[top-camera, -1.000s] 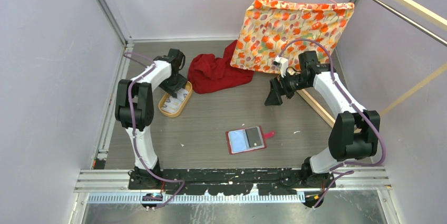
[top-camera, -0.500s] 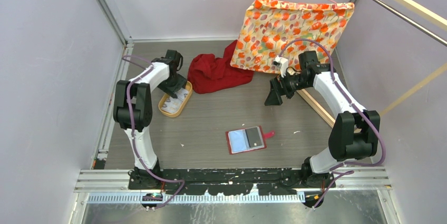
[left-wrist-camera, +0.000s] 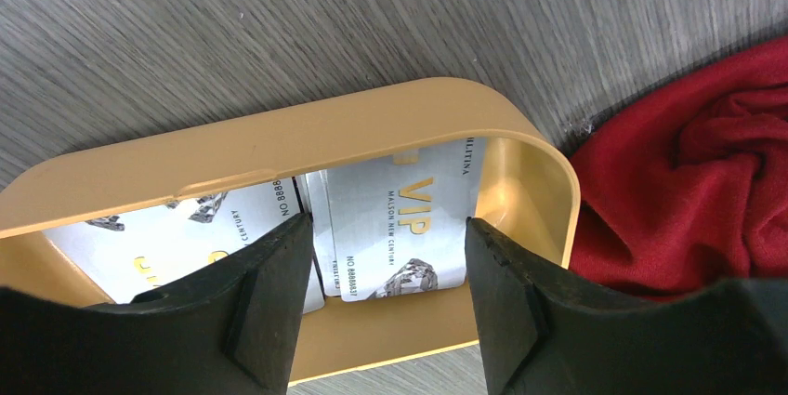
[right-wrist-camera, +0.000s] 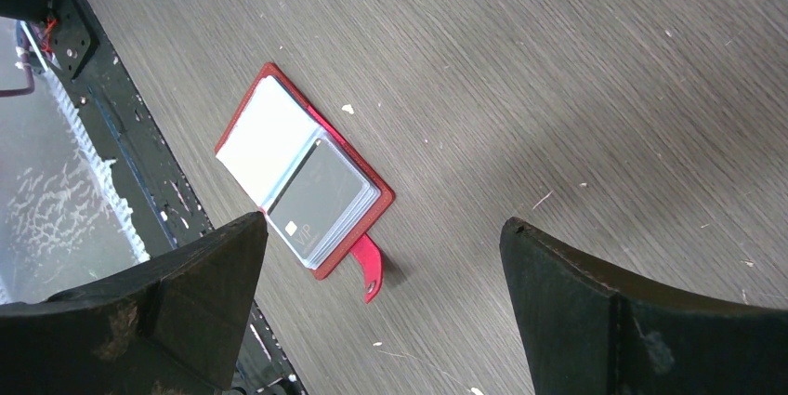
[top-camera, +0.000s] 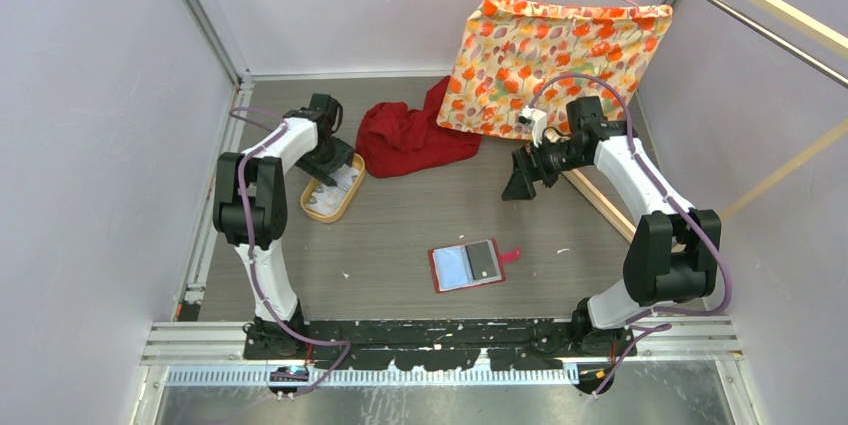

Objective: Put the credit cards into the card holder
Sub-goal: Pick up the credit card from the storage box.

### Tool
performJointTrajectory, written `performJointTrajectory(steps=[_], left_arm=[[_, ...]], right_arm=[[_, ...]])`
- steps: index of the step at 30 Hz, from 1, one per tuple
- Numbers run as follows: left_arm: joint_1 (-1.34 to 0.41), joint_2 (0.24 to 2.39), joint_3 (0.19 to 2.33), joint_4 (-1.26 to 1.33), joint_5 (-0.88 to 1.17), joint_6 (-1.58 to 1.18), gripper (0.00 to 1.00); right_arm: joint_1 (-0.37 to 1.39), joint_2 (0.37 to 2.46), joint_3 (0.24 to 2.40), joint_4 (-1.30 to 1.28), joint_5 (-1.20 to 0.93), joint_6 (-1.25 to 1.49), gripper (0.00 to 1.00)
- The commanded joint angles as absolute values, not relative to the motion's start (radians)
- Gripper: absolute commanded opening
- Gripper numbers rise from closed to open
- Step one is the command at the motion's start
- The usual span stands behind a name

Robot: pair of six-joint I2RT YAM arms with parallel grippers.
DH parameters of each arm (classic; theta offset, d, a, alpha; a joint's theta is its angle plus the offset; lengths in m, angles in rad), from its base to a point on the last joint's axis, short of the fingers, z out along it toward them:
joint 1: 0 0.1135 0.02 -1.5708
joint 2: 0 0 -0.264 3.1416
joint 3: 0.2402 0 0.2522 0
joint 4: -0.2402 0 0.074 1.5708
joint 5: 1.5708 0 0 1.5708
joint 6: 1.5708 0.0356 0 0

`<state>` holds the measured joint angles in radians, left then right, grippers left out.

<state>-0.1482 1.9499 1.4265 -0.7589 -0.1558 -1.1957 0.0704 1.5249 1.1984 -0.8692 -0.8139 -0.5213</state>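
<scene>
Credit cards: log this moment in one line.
left gripper open over tray; credit cards in tray; card holder open on table; right gripper open

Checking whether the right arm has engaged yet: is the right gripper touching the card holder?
Apart. The top external view shows bare table between the right gripper and the card holder, which lies open by itself.

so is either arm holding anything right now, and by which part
Nothing is held. The left gripper is open over the credit cards in the tan tray; the right gripper is open in mid-air, clear of the card holder.
</scene>
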Motion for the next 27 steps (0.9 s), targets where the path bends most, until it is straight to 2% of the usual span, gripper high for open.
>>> performJointTrajectory(steps=[1, 9, 21, 27], left_arm=[[-0.143, 1.949, 1.442, -0.763, -0.15, -1.195, 0.62], [-0.143, 1.935, 1.423, -0.733, -0.145, -1.19, 0.53], [-0.14, 1.928, 1.407, -0.634, -0.085, -1.135, 0.53], [-0.137, 1.819, 1.26, -0.458, -0.085, -1.128, 0.53]], right_arm=[[0.07, 1.52, 1.216, -0.876, -0.835, -0.537, 1.0], [0.069, 1.52, 1.216, -0.878, -0.835, -0.538, 1.0], [0.069, 1.519, 1.216, -0.879, -0.84, -0.541, 1.0], [0.069, 1.514, 1.216, -0.881, -0.841, -0.54, 1.0]])
